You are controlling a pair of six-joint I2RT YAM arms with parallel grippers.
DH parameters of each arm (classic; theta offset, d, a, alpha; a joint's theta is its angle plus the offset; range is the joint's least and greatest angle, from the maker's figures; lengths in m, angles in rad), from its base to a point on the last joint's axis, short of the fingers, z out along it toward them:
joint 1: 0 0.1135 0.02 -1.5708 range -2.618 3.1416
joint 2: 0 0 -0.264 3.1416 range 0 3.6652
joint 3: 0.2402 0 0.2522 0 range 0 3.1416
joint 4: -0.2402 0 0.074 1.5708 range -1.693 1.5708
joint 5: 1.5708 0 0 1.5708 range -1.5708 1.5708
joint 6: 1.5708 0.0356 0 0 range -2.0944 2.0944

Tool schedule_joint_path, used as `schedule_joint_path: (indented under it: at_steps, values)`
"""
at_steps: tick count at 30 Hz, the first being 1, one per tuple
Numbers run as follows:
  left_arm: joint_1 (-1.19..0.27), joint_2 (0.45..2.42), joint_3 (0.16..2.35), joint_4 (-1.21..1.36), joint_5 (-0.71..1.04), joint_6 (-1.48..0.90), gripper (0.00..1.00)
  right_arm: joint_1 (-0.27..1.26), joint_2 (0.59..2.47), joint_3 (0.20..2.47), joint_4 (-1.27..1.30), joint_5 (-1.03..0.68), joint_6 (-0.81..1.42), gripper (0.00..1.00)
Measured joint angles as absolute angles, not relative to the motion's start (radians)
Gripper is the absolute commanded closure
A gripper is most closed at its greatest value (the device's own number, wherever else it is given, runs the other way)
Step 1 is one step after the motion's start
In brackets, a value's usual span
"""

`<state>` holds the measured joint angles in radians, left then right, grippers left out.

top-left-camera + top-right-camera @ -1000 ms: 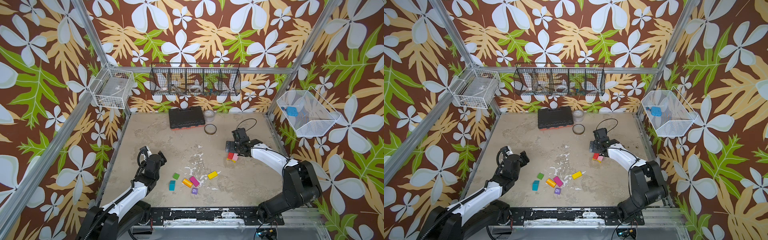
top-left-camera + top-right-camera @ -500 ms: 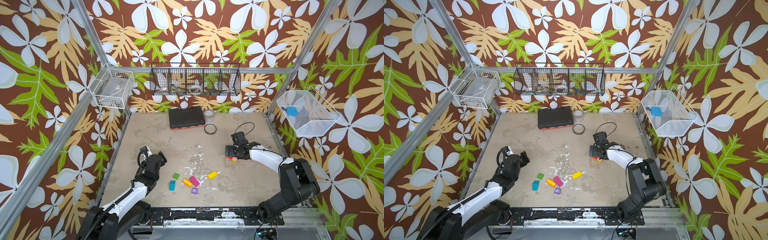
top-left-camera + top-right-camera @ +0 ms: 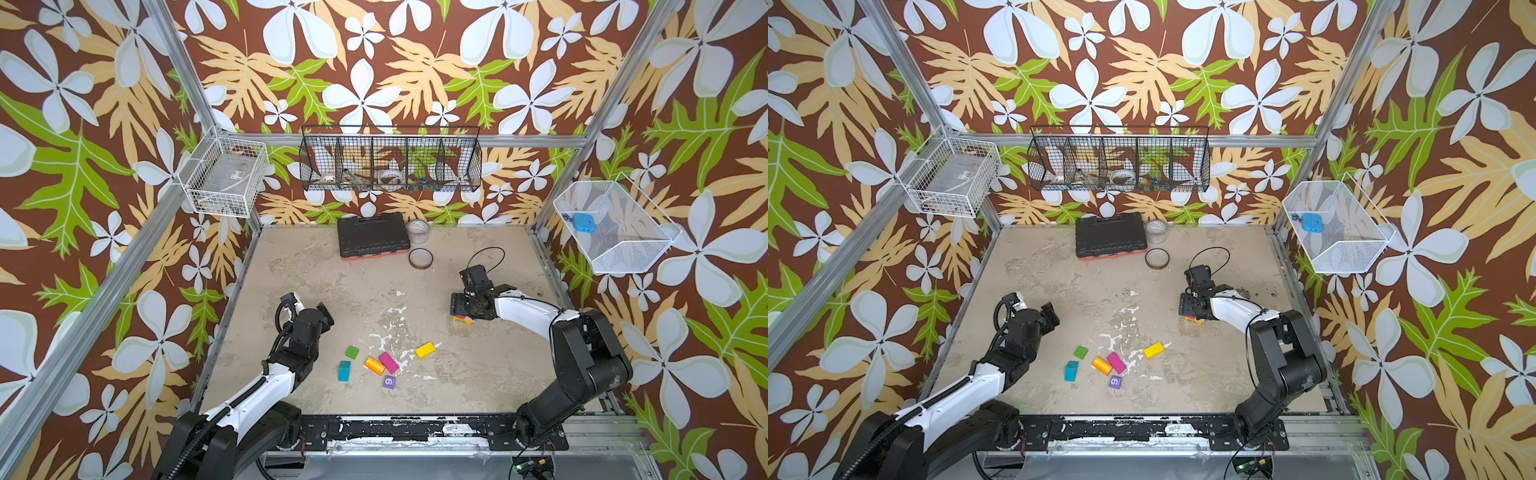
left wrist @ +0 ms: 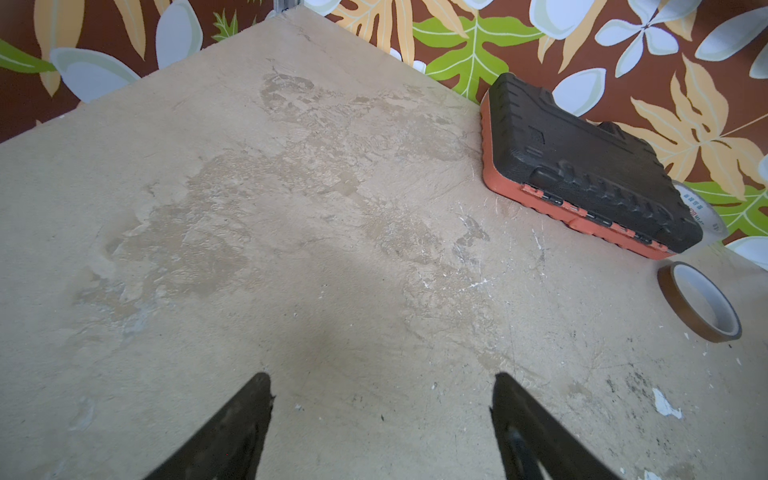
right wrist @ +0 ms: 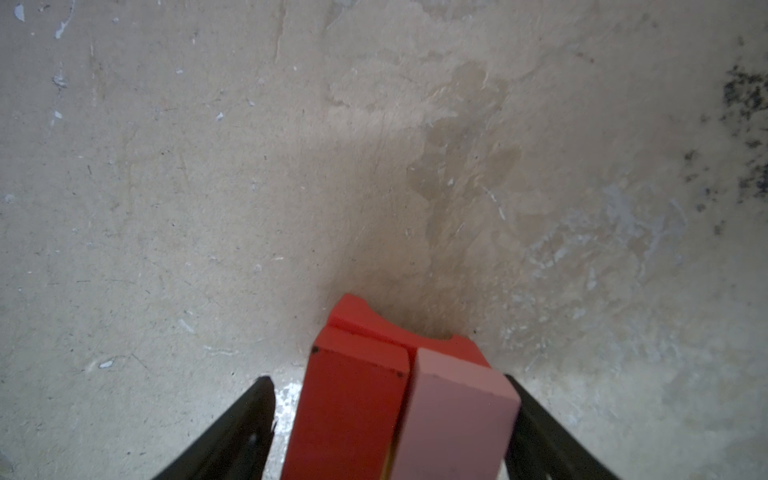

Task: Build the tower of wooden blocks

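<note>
In the right wrist view a red block (image 5: 353,411) and a pink block (image 5: 457,415) stand side by side between the jaws of my right gripper (image 5: 387,377). One finger touches the pink block; a strip of table shows between the other finger (image 5: 249,419) and the red block. A red arched block (image 5: 361,318) lies just beyond them. In both top views this cluster (image 3: 462,319) (image 3: 1192,319) is mostly hidden under the right gripper (image 3: 460,311). Loose green (image 3: 352,352), teal (image 3: 344,370), orange (image 3: 375,365), magenta (image 3: 389,362), yellow (image 3: 425,350) and purple (image 3: 389,382) blocks lie mid-front. My left gripper (image 4: 380,374) (image 3: 325,311) stands open over bare table.
A black tool case (image 3: 371,235) and two tape rolls (image 3: 420,258) (image 3: 417,230) sit at the back of the table. Wire baskets hang on the walls: white at the left (image 3: 226,183), black at the back (image 3: 390,160), white at the right (image 3: 615,226).
My right gripper has come down over the red and pink blocks, and its jaws have narrowed around them. The left arm and the loose blocks have not moved.
</note>
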<state>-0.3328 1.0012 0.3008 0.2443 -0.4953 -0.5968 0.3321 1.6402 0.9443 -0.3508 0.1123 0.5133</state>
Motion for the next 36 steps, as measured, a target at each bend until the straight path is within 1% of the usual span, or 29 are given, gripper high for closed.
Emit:
schedule_joint_path:
  at_steps: [14,24,30,36]
  values:
    - [-0.333,1.004,0.301,0.25,-0.492,-0.597,0.16,0.332,1.647,0.944,-0.351,0.112,0.525,0.19]
    - [-0.333,1.004,0.301,0.25,-0.492,-0.597,0.16,0.339,1.613,0.917,-0.345,0.105,0.546,0.2]
    - [-0.333,1.004,0.301,0.25,-0.492,-0.597,0.16,0.342,1.612,0.911,-0.343,0.1,0.55,0.24]
    - [-0.333,1.005,0.301,0.25,-0.492,-0.599,0.16,0.343,1.612,0.911,-0.34,0.083,0.555,0.23]
